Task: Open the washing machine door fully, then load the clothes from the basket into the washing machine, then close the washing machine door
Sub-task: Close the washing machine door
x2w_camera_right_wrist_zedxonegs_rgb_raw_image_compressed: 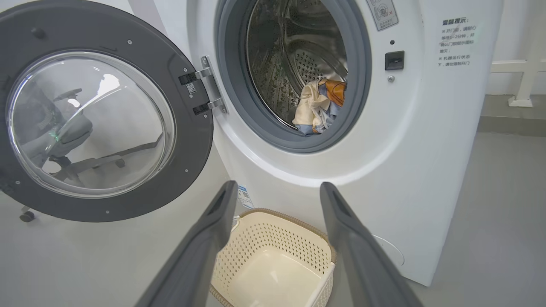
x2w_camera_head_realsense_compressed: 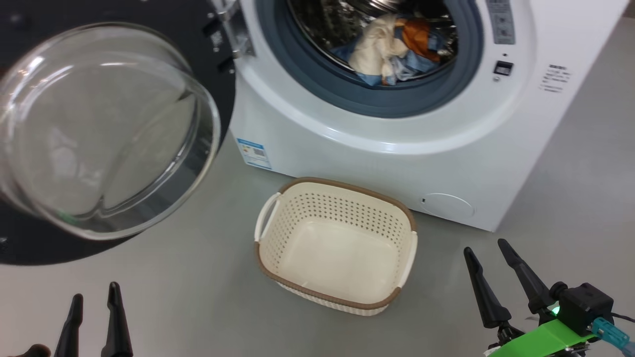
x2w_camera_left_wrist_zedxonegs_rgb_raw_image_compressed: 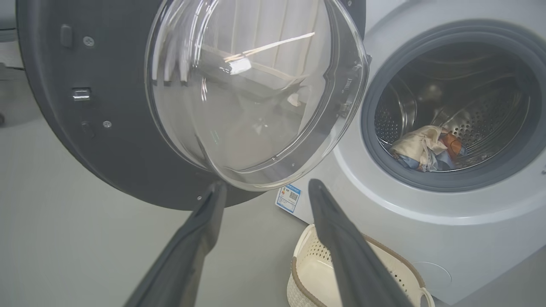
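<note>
With the clothes [x2w_camera_head_realsense_compressed: 392,49] in the washing machine [x2w_camera_head_realsense_compressed: 347,158] ahead of our left gripper [x2w_camera_head_realsense_compressed: 95,290] and right gripper [x2w_camera_head_realsense_compressed: 484,245], both with fingers apart, and the basket [x2w_camera_head_realsense_compressed: 342,186] bare between them, we judge only closing remains: the left gripper must push the door [x2w_camera_head_realsense_compressed: 104,129] just ahead of it shut.

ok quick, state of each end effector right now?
Left end effector: open, holding nothing.
Right end effector: open, holding nothing.
</note>
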You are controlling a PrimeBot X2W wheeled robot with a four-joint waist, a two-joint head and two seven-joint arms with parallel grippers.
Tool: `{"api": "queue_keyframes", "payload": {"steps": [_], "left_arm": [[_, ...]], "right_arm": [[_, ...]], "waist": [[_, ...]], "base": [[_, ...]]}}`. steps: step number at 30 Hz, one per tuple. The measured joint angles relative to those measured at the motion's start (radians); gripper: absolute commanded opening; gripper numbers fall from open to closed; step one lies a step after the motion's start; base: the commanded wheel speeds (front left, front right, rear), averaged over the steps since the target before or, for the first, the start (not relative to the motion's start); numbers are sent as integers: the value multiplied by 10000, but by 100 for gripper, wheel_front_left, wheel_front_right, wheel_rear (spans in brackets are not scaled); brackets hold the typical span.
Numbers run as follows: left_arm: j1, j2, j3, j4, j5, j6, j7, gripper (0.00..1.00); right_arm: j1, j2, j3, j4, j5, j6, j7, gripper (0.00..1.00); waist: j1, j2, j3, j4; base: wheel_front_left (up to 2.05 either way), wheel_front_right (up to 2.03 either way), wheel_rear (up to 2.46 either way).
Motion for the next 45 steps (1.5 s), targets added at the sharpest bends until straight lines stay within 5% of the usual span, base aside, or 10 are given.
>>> {"api": "queue_keyframes", "payload": {"steps": [18,19,20,21,23,24,26,36,39,45], "left_arm": [[252,-221,430,-221,-27,0,0,100],[251,-221,437,-242,-59,0,0,89],[245,-228,468,-282,-136,0,0,63],[235,-230,529,-332,-224,0,0,63],[190,-203,709,-512,-502,0,0,31],[157,-173,809,-623,-660,0,0,0],[-1,-33,1001,-855,-1060,0,0,0],[-2297,2265,2015,-1304,-3430,0,-2,0],[-3669,3455,2370,-349,-4644,0,-6,0],[-5530,4815,2495,2276,-7267,2,456,0]], "right_arm": [[-244,-178,512,209,136,0,0,100],[-244,-178,506,209,136,0,0,100],[-244,-178,499,209,136,0,0,100],[-244,-178,487,207,136,0,0,100],[-244,-173,462,203,136,0,0,100],[-244,-167,437,198,136,0,0,100],[-241,-151,370,184,134,0,0,100],[-233,-48,109,69,92,0,0,100],[-263,-56,79,36,13,0,0,100],[-601,-98,128,31,4,0,0,100]], "waist": [[0,0,-32,544],[0,0,-26,542],[0,0,-19,541],[0,0,-10,542],[0,0,11,542],[0,0,25,543],[0,0,63,547],[0,0,448,583],[0,0,723,586],[0,0,1113,450]], "base": [[0,0,0],[0,0,0],[0,0,0],[0,0,0],[0,0,0],[0,0,0],[0,0,0],[0,0,0],[0,0,0],[0,0,0]]}}
